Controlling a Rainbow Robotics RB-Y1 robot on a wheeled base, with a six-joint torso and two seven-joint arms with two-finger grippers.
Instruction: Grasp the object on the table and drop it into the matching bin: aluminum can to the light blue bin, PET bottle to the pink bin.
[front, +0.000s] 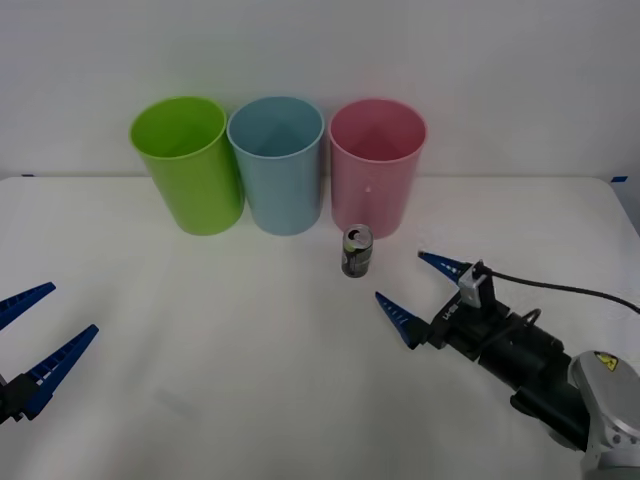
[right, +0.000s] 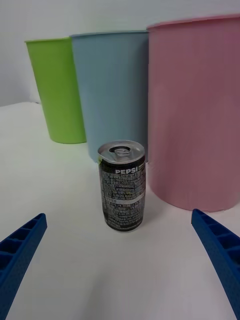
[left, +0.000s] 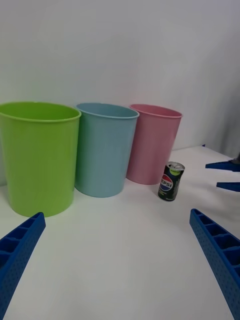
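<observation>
My right jaws (front: 412, 290) stand spread wide and empty, low over the tabletop (front: 250, 360), with the aluminum can (front: 357, 251) just beyond their tips and in line with the gap between them. From my right wrist the can (right: 121, 185) stands upright on the white surface, silver top and pull-tab up, dark label facing me, not touched by either blue finger. Right behind it rises the pink bin (front: 377, 165), with the light blue bin (front: 277, 163) beside that and a lime green bin (front: 188, 163) at the far end of the row, all three close together. My left jaws (front: 35, 330) are also spread open and empty, parked well apart from the can at the tabletop's left edge.
</observation>
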